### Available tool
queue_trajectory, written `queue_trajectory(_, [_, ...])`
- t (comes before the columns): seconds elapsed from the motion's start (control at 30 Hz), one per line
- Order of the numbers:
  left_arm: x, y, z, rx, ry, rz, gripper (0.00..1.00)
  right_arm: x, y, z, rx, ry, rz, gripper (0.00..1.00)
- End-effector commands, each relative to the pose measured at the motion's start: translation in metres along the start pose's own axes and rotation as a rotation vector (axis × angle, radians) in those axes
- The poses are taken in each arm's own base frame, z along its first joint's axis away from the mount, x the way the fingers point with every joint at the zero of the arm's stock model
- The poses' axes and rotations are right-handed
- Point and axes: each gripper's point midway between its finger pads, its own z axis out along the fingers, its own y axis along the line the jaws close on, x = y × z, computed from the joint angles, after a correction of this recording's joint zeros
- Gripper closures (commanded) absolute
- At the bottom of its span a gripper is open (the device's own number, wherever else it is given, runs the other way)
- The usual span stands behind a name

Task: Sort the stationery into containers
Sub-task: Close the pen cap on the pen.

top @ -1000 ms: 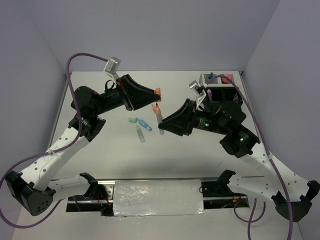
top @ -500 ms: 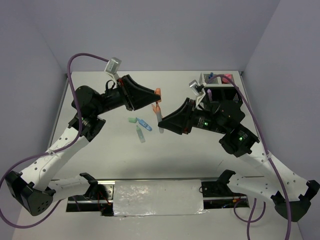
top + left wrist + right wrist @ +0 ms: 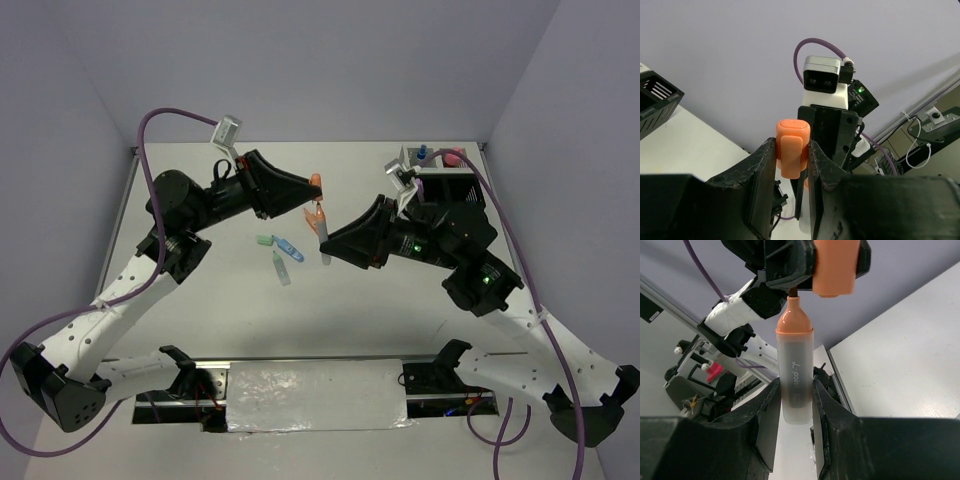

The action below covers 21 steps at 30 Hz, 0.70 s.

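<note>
Shifted slightly rightward since a second ago, the orange-tipped marker body (image 3: pixel 795 375) is clenched in the right tool (image 3: pixel 795 390), its nib just under the orange cap (image 3: pixel 792 145) gripped by the left tool (image 3: pixel 790 152), above the counter (image 3: pixel 350 300)

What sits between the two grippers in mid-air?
An orange cap in the left gripper and an uncapped marker in the right gripper, close together; right wrist view.
</note>
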Motion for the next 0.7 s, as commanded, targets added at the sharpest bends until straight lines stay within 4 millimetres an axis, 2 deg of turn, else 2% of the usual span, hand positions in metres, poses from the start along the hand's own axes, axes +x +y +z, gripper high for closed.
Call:
queue_trajectory(0.0, [-0.019, -0.025, -0.003, 0.044, -0.063, 0.057, 0.98, -0.013, 0.012, -0.004, -0.041, -0.046, -0.044, 0.91])
queue_trajectory(0.33, [-0.029, -0.033, -0.006, 0.039, -0.1, 0.072, 0.98, 0.001, 0.006, -0.005, -0.038, -0.019, -0.019, 0.91])
queue_trajectory(0.67, [-0.021, -0.034, -0.007, 0.063, -0.076, 0.065, 0.98, -0.008, 0.002, -0.005, -0.021, -0.034, -0.034, 0.92])
